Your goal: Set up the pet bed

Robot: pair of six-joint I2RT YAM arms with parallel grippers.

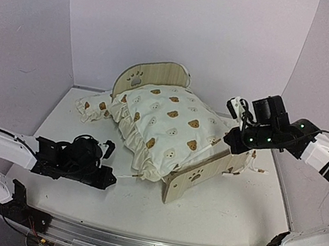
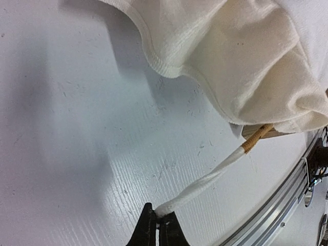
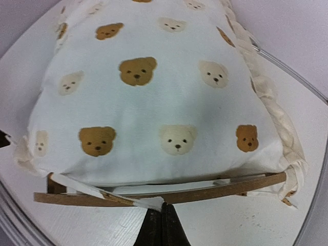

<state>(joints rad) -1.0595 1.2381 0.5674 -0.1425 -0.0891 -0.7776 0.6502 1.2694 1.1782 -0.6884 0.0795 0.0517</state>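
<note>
The pet bed (image 1: 196, 177) is a light plywood frame with paw cutouts, standing mid-table with its headboard (image 1: 154, 74) at the back. A bear-print ruffled cushion (image 1: 171, 123) lies on it and hangs over the front-left side. My left gripper (image 1: 114, 180) is held low above the table, shut on the end of a white cushion tie (image 2: 205, 182) pulled taut from the ruffle (image 2: 246, 61). My right gripper (image 1: 229, 138) is at the bed's right side. It (image 3: 163, 206) is shut on another white tie (image 3: 147, 201) pulled taut from the cushion's corner, above the bed's footboard.
A small matching bear-print pillow (image 1: 94, 107) lies on the table left of the bed, against the cushion. Loose ties (image 1: 260, 171) trail right of the footboard. A metal rail (image 2: 287, 197) runs along the table's near edge. White walls enclose the back and sides.
</note>
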